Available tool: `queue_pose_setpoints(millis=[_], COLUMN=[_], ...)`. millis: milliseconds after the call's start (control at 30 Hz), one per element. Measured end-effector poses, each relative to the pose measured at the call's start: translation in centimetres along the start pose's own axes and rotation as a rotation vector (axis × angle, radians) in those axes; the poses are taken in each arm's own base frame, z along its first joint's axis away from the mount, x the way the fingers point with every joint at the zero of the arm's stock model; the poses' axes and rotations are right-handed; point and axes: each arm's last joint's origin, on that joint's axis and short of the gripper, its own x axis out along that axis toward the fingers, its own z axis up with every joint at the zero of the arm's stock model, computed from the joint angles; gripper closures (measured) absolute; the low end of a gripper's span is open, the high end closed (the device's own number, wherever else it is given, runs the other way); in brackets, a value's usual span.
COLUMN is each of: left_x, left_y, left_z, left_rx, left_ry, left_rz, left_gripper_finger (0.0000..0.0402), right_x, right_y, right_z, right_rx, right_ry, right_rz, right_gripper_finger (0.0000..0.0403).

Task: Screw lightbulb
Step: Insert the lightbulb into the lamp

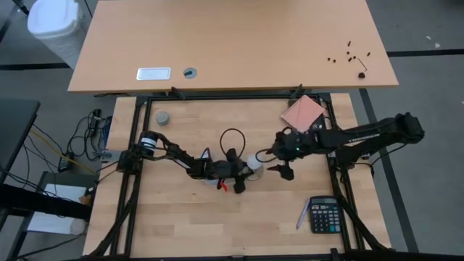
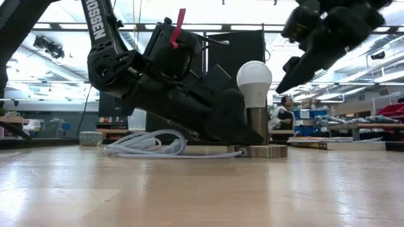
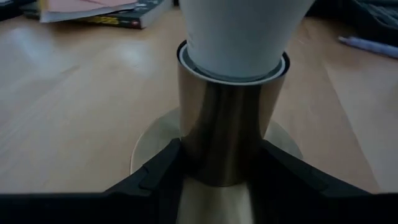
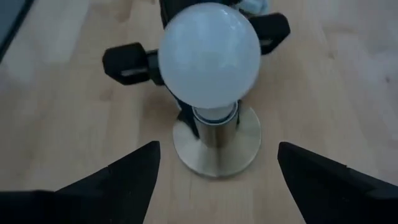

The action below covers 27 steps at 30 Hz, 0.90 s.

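Observation:
The white lightbulb (image 2: 254,81) stands upright with its base down inside the metal socket tube (image 3: 227,130). The tube rises from a flat round disc (image 4: 249,146) that lies on the table near the middle. My left gripper (image 1: 235,170) comes in low from the table's left and is shut on the tube. My right gripper (image 1: 275,163) hangs open just right of the bulb and above it, slanting down toward it. Its two fingers (image 4: 118,180) are spread wide and touch nothing. The bulb's screw base is hidden inside the tube. My left gripper pinches the socket tube's lower part (image 3: 186,155) between its two fingers, just above the disc. The fingers (image 3: 155,177) come nearly level from the table's left, one on each side of the tube. The socket stands upright with its disc on the table.
The socket's white cable (image 2: 145,146) lies coiled on the table by the left arm. A small grey puck (image 1: 162,117) sits at the far left, a pink pad (image 1: 303,112) at the far right. A calculator (image 1: 325,215) and a pen (image 1: 301,215) lie at the near right.

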Motion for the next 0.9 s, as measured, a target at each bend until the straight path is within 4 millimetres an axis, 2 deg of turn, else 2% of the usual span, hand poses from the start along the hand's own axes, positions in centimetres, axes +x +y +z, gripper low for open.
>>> queue_pose_setpoints(millis=[200, 367, 600, 900], left_x=[0.0, 0.0, -0.1, -0.1], left_y=[-0.3, -0.5, -0.7, -0.9], left_z=[0.0, -0.1, -0.1, -0.2], left_rx=[0.067, 0.123, 0.187, 0.211], left_ry=[0.012, 0.018, 0.018, 0.018], left_rz=[-0.093, -0.172, -0.243, -0.308], left_gripper_finger=[0.0208, 0.0208, 0.0208, 0.0208], right_x=[1.3, 2.3, 4.1, 6.6], right_y=[0.4, 0.9, 1.6, 2.0], right_z=[-2.8, -4.0, -4.5, -4.1], right_rx=[-0.065, -0.151, -0.203, -0.258], right_ry=[-0.149, -0.266, -0.294, -0.440], right_rz=[0.069, 0.108, 0.141, 0.175], right_gripper_finger=[0.0080, 0.0086, 0.0087, 0.0091])
